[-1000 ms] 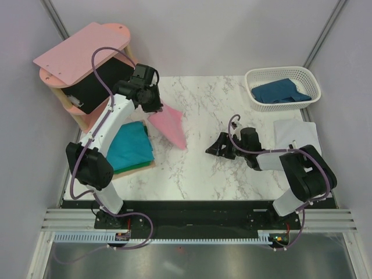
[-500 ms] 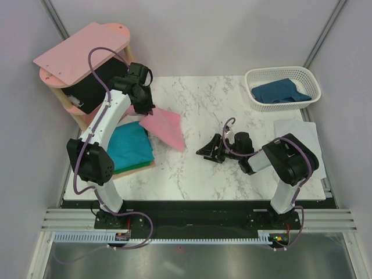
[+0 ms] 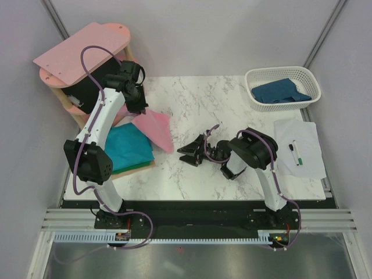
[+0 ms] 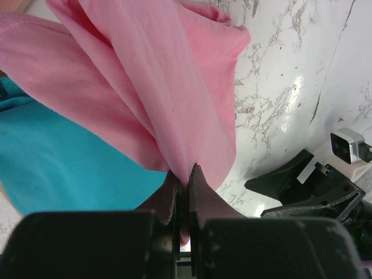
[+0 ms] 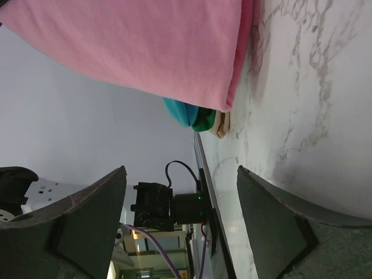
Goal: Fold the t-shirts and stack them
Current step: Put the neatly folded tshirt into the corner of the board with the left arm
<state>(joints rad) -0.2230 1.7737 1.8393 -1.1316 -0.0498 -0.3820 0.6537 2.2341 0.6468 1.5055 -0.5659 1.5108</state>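
With my left pincer [image 4: 185,173] pinching a fold of the soft light pink cotton t-shirt [image 3: 156,127], I held it draped beside the folded teal t-shirt [image 3: 131,148] so my spread right pincer [image 3: 190,153] could reach its free edge.

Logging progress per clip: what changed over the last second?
The left gripper, shut on the pink t-shirt, carried it left, toward the teal t-shirt. The right gripper, open and empty, swept left toward the pink t-shirt, and its arm uncovered the white sheet with a marker. Nothing was grasped or released. The teal t-shirt and the dark blue t-shirt in the basket stayed put.
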